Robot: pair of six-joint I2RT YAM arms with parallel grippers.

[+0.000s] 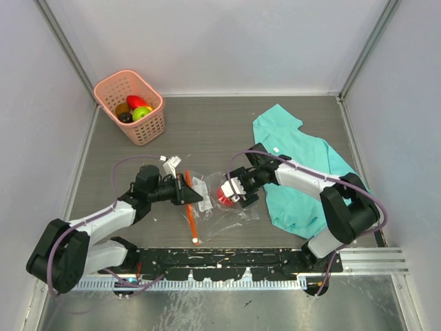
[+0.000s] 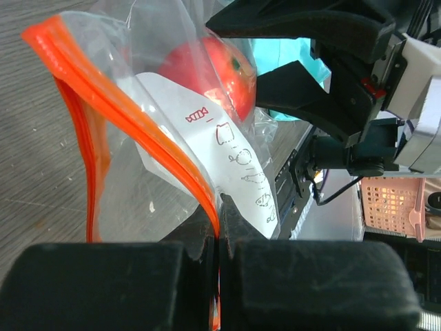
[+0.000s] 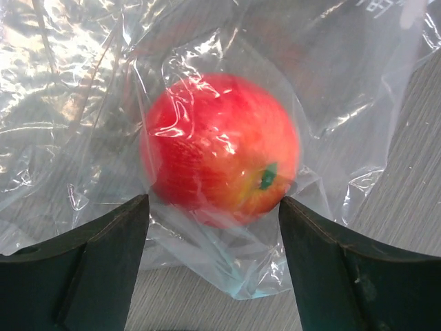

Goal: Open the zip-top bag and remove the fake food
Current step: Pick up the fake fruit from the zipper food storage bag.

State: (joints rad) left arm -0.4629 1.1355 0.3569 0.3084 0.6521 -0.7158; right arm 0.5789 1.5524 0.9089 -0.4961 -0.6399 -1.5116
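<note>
Now my left gripper (image 2: 219, 238) is clamped on the red-orange zip strip (image 2: 138, 117) of the clear crinkly plastic zip-top bag (image 3: 76, 96), which lies between my two arms. My right gripper (image 3: 213, 207) stands wide, flanking the glossy red plastic fruit (image 3: 220, 152) inside the bag. I judge this to be the removal step. Next I must close my right gripper on the bag from outside to hold it.

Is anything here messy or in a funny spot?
One red fruit is inside the zip-top bag, while other toy fruits sit in the pink basket. A teal cloth lies rumpled under the right arm.
</note>
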